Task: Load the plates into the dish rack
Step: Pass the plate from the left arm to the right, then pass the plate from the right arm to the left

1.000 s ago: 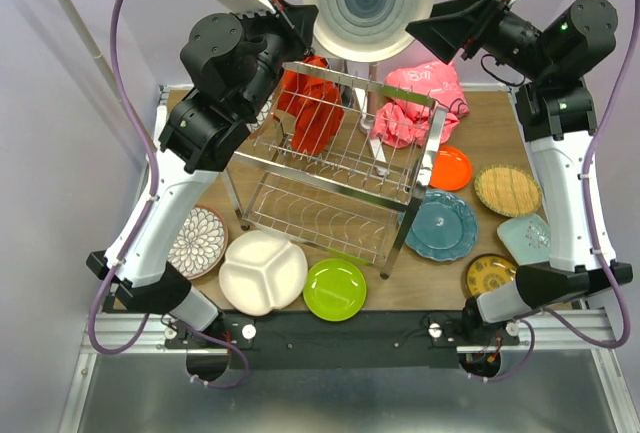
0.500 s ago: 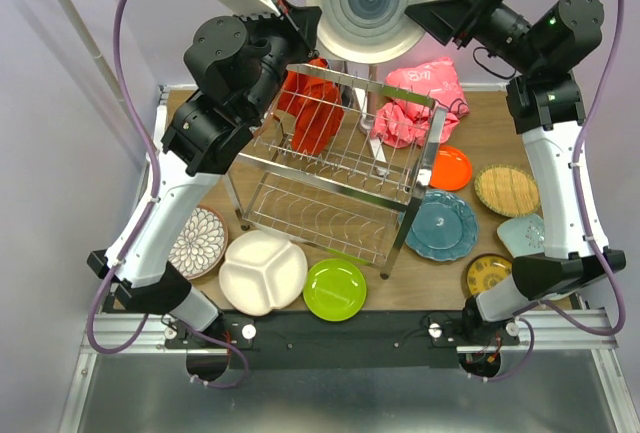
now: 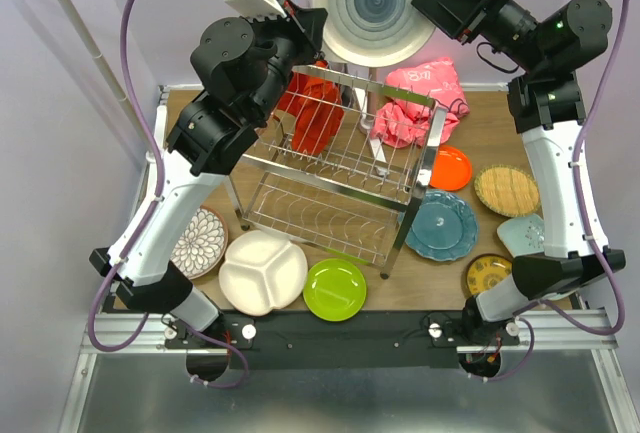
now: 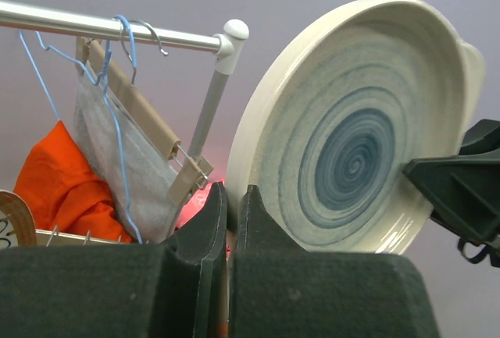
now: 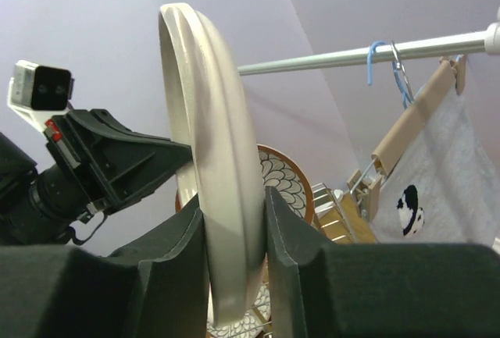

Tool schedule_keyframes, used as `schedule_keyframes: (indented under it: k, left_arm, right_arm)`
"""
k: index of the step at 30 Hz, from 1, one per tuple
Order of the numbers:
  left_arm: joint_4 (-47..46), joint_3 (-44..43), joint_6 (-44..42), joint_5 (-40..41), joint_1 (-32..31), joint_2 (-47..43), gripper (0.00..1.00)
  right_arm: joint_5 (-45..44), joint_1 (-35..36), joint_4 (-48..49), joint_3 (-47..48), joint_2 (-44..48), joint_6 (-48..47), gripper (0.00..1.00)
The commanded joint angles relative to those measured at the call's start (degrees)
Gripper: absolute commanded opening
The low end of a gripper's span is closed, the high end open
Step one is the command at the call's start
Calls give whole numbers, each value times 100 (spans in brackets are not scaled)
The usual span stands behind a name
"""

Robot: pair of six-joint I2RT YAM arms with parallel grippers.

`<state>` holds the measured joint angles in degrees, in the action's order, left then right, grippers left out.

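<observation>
the wooden table is the biggest thing, and the dish rack stands in the middle of it, shiny wire with two shelves. the left arm and the right arm both reach up high and lean in toward each other over the far side of the rack, like two people lifting one thing. between them, up in the air and well above the rack, is the swirl plate. it is cream with blue rings and is tipped up on its edge. it looks hard and stiff, a bit heavy, smooth and slippery, and i think it would break if it fell. the best place to hold it is the thick rim, pushed deep between the fingers. more plates lie flat on the table, like the white plate, the green plate and the teal plate. the left gripper is pinched tight on the swirl plate's left rim. the right gripper has one finger on each side of the right rim, and both look to be touching it.
</observation>
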<state>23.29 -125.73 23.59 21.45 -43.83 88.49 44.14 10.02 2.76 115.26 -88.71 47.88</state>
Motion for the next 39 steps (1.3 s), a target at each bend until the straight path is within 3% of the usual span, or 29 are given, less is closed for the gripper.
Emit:
schedule_keyframes:
  k: [1,2,7,11,13,20,23,30,39]
  left_arm:
    - [-1002,-268,216,78,-81,-113,0]
    - [-1010,-268,216,35,-73,-112,0]
    - [-1246,-31,146,-264,-73,-226,0]
    - [-1634,846,215,-694,-11,-691,0]
    - [-1731,1076,321,-826,76,-841,6]
    - [-2232,2296,909,-2090,674,-1658,50]
    - [-2294,2570,1173,-2670,929,-1808,60]
    - [-2302,2563,1472,-3664,1184,-1756,73]
    - [-1477,2114,1648,-4078,1219,-1440,78]
  right_arm:
    - [262,9,321,-30,-94,239,15]
    - [270,17,330,-39,-112,240,1]
    - [218,9,330,-92,-86,178,1]
    - [191,-9,356,-48,-68,99,1]
    - [174,-35,374,-22,-42,90,1]
    - [262,-132,838,-74,20,450,1]
    - [349,-132,1172,-223,73,696,1]
    - [499,-150,1780,-549,169,1258,1]
    - [683,-150,2307,-900,301,1602,1]
